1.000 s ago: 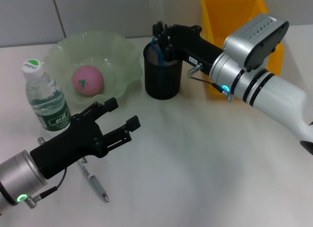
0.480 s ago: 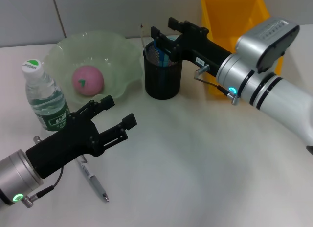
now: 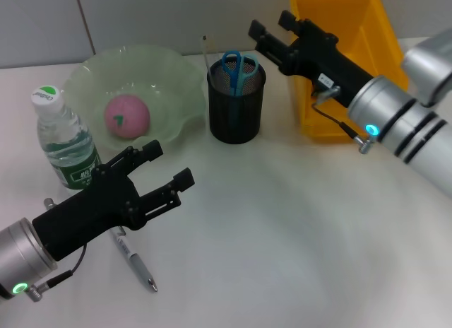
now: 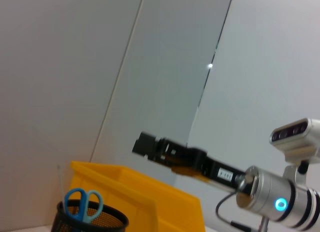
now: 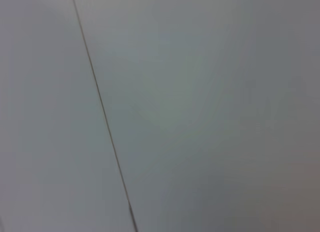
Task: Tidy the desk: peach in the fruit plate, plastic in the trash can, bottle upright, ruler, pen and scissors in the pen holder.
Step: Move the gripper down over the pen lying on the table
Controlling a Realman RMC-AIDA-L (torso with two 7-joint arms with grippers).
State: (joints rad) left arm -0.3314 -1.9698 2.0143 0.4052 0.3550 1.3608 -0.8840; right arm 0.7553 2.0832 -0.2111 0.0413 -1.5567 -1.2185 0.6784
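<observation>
White desk point(image 3: 282, 236): near front-left edge, slim rigid pen point(image 3: 134, 258), best pinched mid-barrel, beneath spread left gripper point(image 3: 169, 165); right gripper point(image 3: 272, 32) spread, empty.

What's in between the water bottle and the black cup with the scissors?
In the head view, the pale green glass fruit plate holding the pink peach lies between the clear plastic water bottle and the black mesh pen holder.

A white table top point(image 3: 282, 229) is seen below both grippers and between them. Behind the right gripper point(image 3: 270, 24) a grey panelled wall point(image 3: 141, 17) is seen. A thin dark seam point(image 3: 83, 20) is seen on it, well beyond the left gripper point(image 3: 169, 162). In the right wrist view only wall and one seam are shown.
</observation>
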